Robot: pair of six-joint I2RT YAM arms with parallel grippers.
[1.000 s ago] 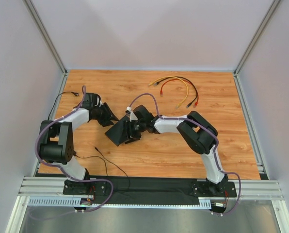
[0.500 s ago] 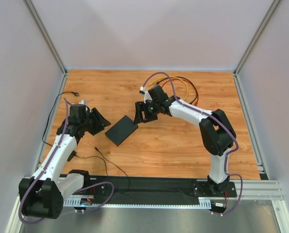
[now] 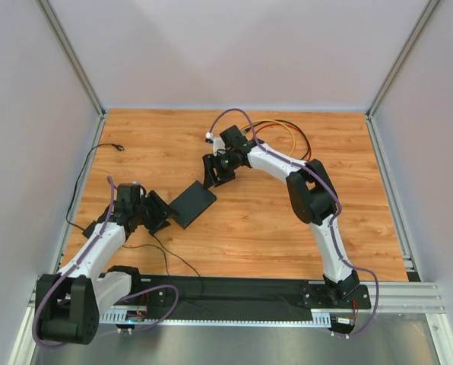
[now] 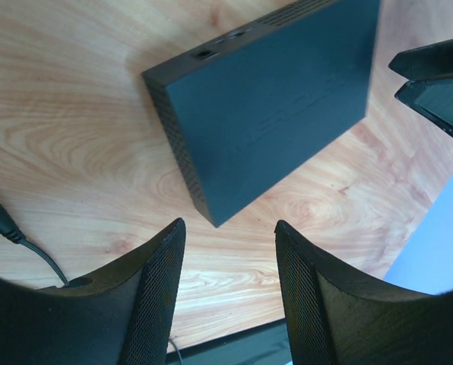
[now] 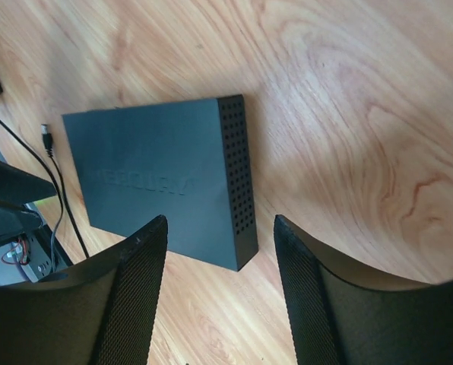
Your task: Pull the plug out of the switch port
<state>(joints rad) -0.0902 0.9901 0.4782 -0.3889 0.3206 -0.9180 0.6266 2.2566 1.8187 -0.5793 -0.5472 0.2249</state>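
Note:
The switch (image 3: pixel 194 204) is a flat black box lying on the wooden table between my two grippers. In the left wrist view the switch (image 4: pixel 272 99) shows small ports (image 4: pixel 204 53) on its far side, with no plug seen in them. My left gripper (image 3: pixel 156 213) is open and empty just left of the switch's near corner (image 4: pixel 230 225). My right gripper (image 3: pixel 215 171) is open and empty behind the switch, apart from it (image 5: pixel 220 220). The switch (image 5: pixel 158 179) shows a perforated side there. A loose black cable end (image 5: pixel 48 137) lies on the table beside it.
A thin black cable (image 3: pixel 169 255) runs from near the left gripper toward the front rail. Another black cable (image 3: pixel 97 156) lies at the far left. Yellow, red and black patch cables (image 3: pixel 280 137) are coiled at the back. Side walls enclose the table.
Both grippers have left the switch, which now lies flat and free. The left arm drew back toward the near left. The right arm lifted away toward the back.

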